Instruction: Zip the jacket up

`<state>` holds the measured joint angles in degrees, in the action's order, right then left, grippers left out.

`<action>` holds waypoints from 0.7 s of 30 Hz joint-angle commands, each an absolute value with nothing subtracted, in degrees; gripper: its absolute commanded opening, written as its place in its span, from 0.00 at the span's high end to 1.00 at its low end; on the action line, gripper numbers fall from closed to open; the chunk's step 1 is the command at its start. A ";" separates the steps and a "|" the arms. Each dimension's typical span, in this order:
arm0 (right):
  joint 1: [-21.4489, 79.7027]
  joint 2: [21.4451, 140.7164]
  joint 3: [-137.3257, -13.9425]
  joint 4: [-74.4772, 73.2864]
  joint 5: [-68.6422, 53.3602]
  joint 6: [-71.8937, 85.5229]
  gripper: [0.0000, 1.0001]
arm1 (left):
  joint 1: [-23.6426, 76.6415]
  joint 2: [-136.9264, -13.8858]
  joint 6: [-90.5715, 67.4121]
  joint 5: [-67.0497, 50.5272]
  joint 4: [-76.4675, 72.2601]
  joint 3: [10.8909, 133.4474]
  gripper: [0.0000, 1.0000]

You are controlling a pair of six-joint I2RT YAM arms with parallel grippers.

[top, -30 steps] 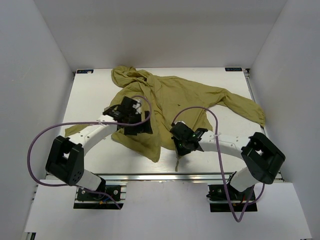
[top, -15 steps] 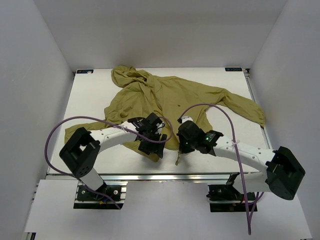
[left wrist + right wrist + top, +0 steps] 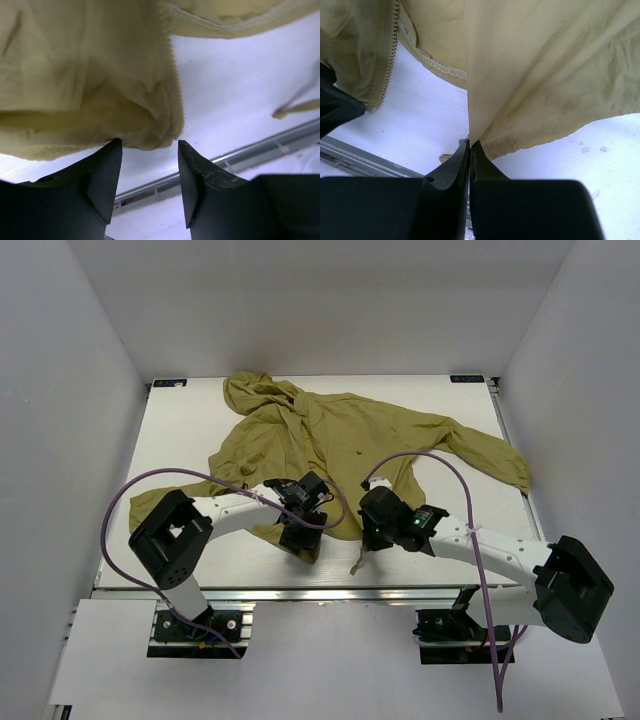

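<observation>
Jacket [image 3: 340, 435] sprawls over the table [image 3: 180, 440], filling the centre and upper part of the top view, with its front open at the lower hem. Right gripper [image 3: 470, 145] is pinched tight on one hem flap, apparently to anchor that side. Left gripper [image 3: 150, 144], jaws partly apart, sits at the other flap's corner where the zipper teeth [image 3: 175, 85] end. It looks lined up to seize that corner and bring both ends together.

No readable text, labels or numbers
</observation>
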<state>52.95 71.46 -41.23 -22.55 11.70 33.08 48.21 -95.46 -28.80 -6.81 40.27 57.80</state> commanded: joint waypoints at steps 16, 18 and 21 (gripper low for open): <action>52.82 68.47 -38.94 -23.73 15.99 37.97 1.00 | 51.50 -99.14 -33.48 -0.89 40.25 57.56 0.55; 52.74 68.20 -38.85 -23.91 16.87 37.97 1.00 | 52.55 -100.63 -34.53 1.30 41.30 58.27 0.55; 52.82 68.47 -39.02 -24.78 17.93 38.58 1.00 | 53.70 -102.83 -35.85 2.64 42.01 59.33 0.50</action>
